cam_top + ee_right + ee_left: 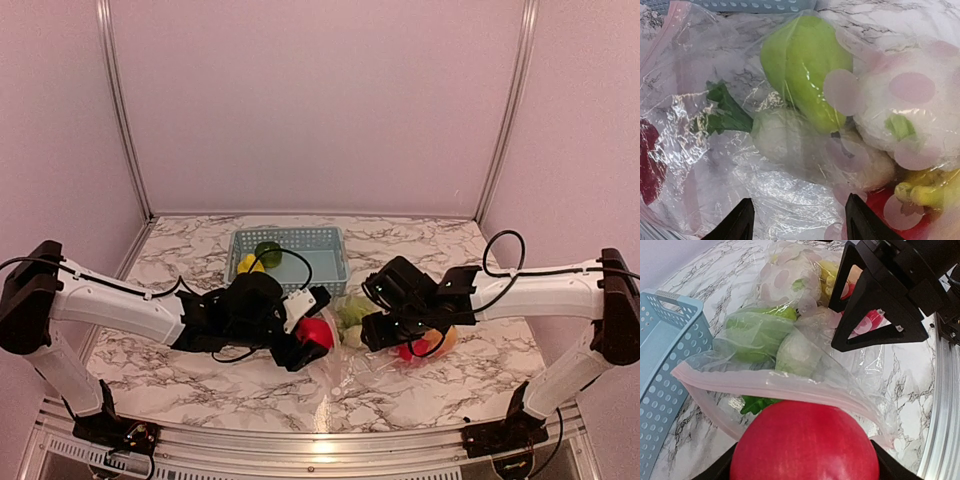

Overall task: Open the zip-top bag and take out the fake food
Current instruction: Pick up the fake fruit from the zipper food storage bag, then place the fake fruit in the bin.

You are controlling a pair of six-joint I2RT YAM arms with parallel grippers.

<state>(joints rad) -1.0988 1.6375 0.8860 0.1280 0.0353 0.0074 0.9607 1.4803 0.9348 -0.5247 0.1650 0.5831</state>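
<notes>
Near basket (pixel 332 268): left fingers (pixel 305 331) clench one apple (pixel 805 445); right fingers (pixel 368 332) spread (over one bag (pixel 765 385)).

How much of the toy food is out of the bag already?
Done: the zip-top bag is open, and a yellow piece and a green piece lie in the blue basket. In hand: the left gripper holds the red apple in its jaws at the bag's mouth. Left: a green fruit, a white piece, yellow bananas and more are inside the bag.
</notes>
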